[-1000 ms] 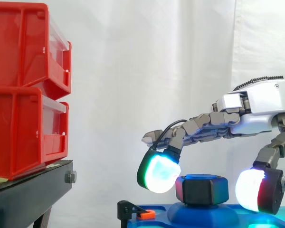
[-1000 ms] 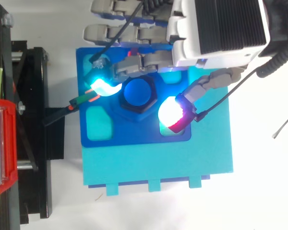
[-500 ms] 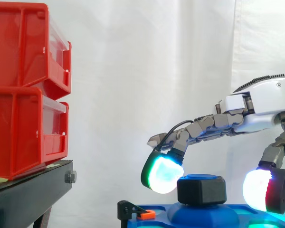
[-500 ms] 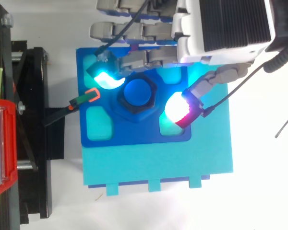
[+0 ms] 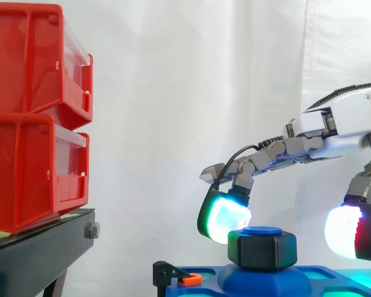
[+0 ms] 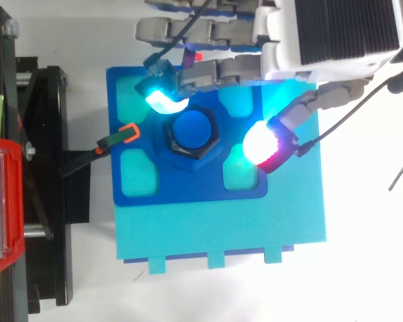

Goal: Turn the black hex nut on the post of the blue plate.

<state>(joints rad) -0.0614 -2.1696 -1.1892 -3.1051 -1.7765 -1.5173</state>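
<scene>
Black hex nut (image 5: 263, 249) is seated on the post (image 6: 191, 129) at the centre of the blue plate (image 6: 188, 191); the hand (image 5: 343, 124) is spread wide above it, nothing held; opposite flats should be pinched squarely before any turn is attempted.

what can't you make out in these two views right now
- Side view: the blue plate is cut off by the bottom edge.
- Both views: the black hex nut hides the post below its blue top.
- Top view: the hand is cut off by the top edge.
- Whether the fingertip touches the nut: they overlap in the side view, too close to tell from above.
- Side view: the red bins hide their contents behind their walls.
</scene>
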